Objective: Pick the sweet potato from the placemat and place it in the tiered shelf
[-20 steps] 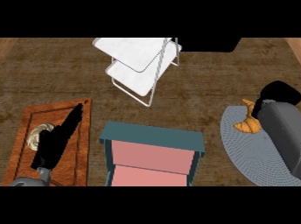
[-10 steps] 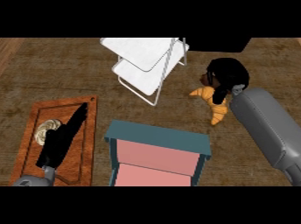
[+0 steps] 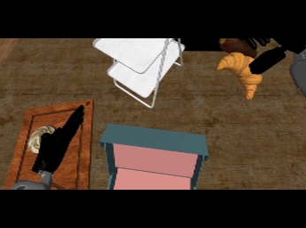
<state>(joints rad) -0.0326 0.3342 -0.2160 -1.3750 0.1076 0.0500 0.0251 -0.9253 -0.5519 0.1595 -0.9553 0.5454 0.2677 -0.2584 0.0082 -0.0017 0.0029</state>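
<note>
Sweet potato (image 3: 242, 71) hangs in the air at the upper right of the head view, and the right hand (image 3: 268, 57) holds it there; dark fingers (image 3: 266, 61) curl around its thick upper end. It is orange and curved. Its long axis runs from upper left down to lower right, with the pointed tip toward the tabletop (image 3: 247, 133). The tiered shelf (image 3: 142, 62), white with a wire frame, lies to the left of the potato, near but not touching. So I judge the coming move goes leftward, and the tip must turn toward the shelf opening. The right hand is clearly the nearer one. The left hand (image 3: 57, 142) rests over a brown tray (image 3: 24, 129) at lower left, fingers straight. A teal and pink box (image 3: 155, 158) stands in the lower middle.
</note>
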